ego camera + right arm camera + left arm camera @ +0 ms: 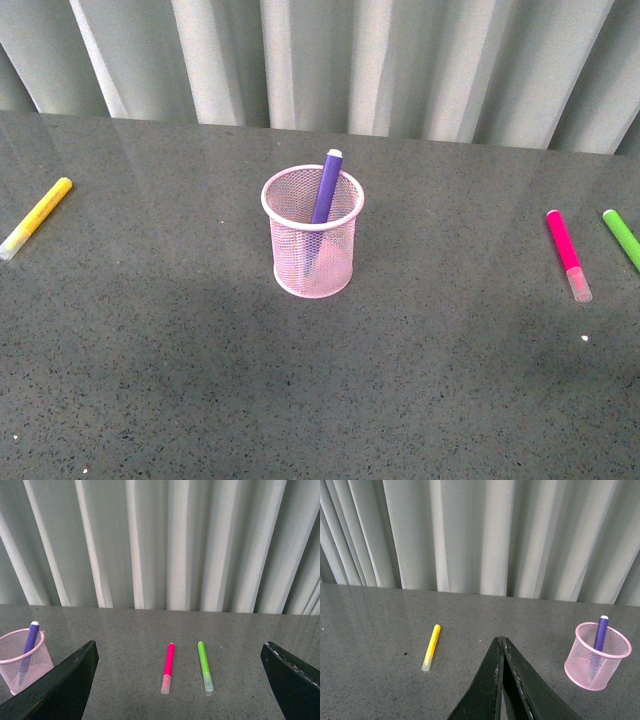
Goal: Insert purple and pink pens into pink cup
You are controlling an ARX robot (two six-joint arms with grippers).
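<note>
Right gripper (180,646) spread before pink pen (168,666)

The pink cup (312,250) is pale pink wire mesh with a solid pink rim. The purple pen (326,185) inside it is deep purple with a pale end. Right of the cup, the pink pen (565,245) is magenta with a translucent pale cap, and the green marker (622,238) beyond it is bright green. Left of the cup, the yellow marker (42,213) has a clear cap. The surface (320,400) is dark grey, finely speckled. Behind the cup, the curtain (320,60) shows pale grey-white vertical folds. The left tool (501,645) and right tool (180,646) are black.
</note>
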